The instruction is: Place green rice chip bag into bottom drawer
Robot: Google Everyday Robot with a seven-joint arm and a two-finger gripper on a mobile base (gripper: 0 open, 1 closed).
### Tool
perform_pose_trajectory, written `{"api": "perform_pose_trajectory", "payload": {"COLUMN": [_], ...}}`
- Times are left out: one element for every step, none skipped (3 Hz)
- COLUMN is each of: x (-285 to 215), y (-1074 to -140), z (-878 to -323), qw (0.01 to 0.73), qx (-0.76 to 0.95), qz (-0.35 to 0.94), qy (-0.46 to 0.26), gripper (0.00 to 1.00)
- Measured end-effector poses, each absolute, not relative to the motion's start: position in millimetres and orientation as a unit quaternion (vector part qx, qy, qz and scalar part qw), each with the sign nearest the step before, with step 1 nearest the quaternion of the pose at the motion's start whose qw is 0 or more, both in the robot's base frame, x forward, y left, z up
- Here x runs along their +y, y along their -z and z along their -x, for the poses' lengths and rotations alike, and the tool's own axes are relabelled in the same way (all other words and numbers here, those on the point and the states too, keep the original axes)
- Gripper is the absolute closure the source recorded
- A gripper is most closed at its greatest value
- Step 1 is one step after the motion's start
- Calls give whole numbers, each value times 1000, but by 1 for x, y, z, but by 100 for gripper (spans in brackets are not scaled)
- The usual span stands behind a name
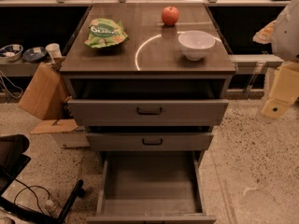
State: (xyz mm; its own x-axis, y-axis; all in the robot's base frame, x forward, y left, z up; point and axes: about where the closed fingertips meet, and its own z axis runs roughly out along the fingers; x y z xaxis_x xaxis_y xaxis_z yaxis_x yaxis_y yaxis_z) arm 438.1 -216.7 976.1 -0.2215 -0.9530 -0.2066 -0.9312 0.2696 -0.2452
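The green rice chip bag (105, 32) lies flat on the cabinet top (149, 59), at its left rear. The bottom drawer (150, 208) is pulled far out at floor level, and its flat grey floor is bare. My gripper (276, 104) hangs at the far right of the view, beside the cabinet's right side higher than the cabinet top. It is well away from the bag and I see nothing in it.
A red apple (170, 15) and a white bowl (196, 44) stand on the right half of the cabinet top. The top drawer (148, 110) is partly pulled out, the middle drawer (150, 141) slightly. A cardboard box (44, 93) and a chair base (28, 190) stand at the left.
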Motion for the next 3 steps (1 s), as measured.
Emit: {"api": "perform_pose_trajectory", "payload": {"x": [-217, -195, -174], "y": [-976, -969, -969], "z": [-438, -463, -489], "qw": [159, 214, 254], "qx": [781, 766, 755], "qz": [603, 605, 603], "qy": [34, 31, 51], "gripper": [0, 0, 0]}}
